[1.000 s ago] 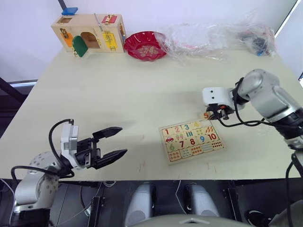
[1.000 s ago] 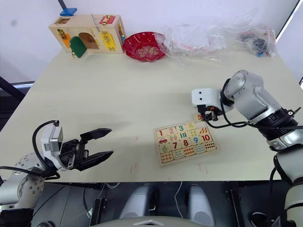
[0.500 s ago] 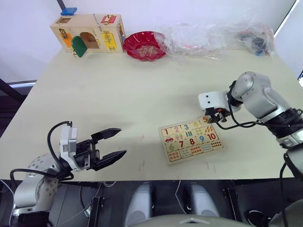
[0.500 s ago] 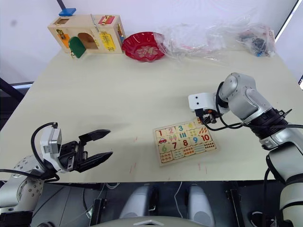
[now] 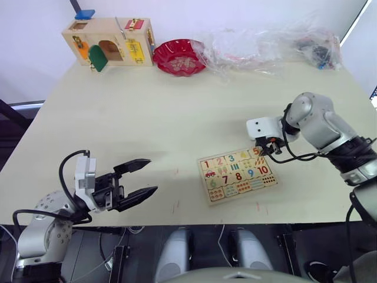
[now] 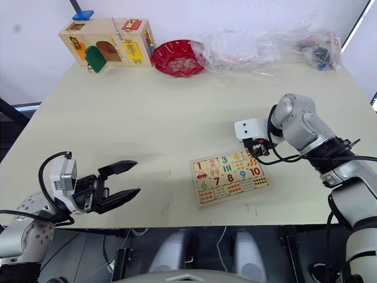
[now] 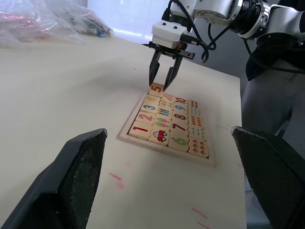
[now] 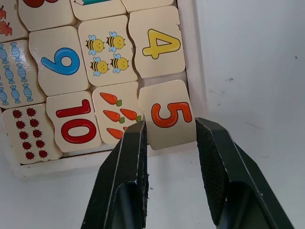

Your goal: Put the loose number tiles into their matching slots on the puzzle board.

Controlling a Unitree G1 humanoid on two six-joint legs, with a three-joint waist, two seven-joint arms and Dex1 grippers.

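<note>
A wooden latch box (image 5: 111,40) with coloured doors is standing at the far left of the tabletop (image 5: 147,112), a red bowl (image 5: 180,56) is sitting just beside it, and crumpled clear plastic bags (image 5: 268,47) are lying along the far edge.

The puzzle board (image 5: 238,175) lies flat — the orange 5 tile (image 8: 169,116) sits slightly askew in its corner slot.
</note>
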